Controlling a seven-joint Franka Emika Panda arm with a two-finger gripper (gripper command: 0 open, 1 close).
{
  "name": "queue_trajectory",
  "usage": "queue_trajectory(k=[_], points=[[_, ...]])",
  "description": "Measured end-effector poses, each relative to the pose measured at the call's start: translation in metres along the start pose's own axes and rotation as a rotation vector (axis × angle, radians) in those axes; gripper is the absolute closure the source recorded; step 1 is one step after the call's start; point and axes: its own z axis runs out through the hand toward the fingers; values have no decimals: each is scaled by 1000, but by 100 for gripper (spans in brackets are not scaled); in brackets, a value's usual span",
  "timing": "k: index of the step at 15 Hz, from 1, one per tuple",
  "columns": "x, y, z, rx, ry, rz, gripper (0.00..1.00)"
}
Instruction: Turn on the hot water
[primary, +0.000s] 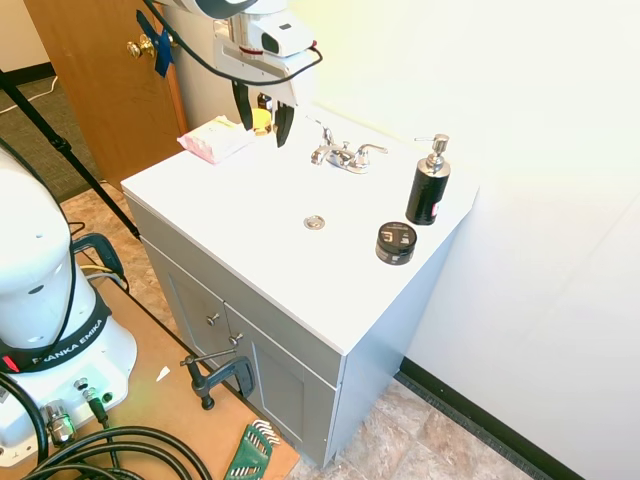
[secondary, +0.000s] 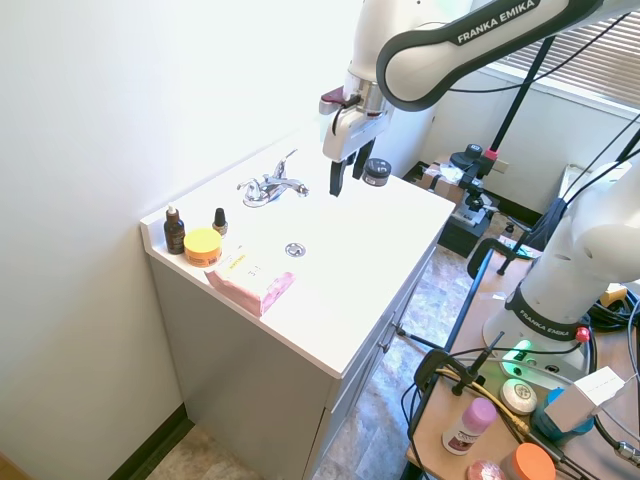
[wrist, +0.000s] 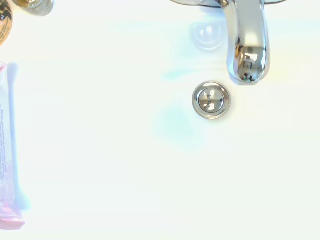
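Observation:
The chrome tap (primary: 341, 155) stands at the back of the white sink top (primary: 250, 215), against the wall. Its left-end lever (primary: 325, 135), the hot water one, points outward along the wall; the second exterior view shows that lever (secondary: 247, 187) low on the tap's left. My gripper (primary: 263, 122) hangs open and empty above the basin, to the left of the tap and apart from it. In the second exterior view the gripper (secondary: 345, 176) sits just right of the tap (secondary: 272, 186). The wrist view looks down on the spout (wrist: 246, 47) and the drain (wrist: 211, 100).
A black pump bottle (primary: 428, 185) and a black round jar (primary: 396, 243) stand right of the tap. On the left are a pink packet (secondary: 252, 279), a yellow jar (secondary: 202, 246) and two small dark bottles (secondary: 174, 230). A wooden door (primary: 95, 80) is further left.

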Motion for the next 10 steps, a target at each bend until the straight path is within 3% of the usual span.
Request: queue_trajectory(k=[2,4,6,10], points=[[-1,-1,1,-4,3,-4,0],[-11,-14,3,-19,46,-21,0],[-25,-41,8,-21,127,-4,0],[-13,-95,24,55,328,79,0]])
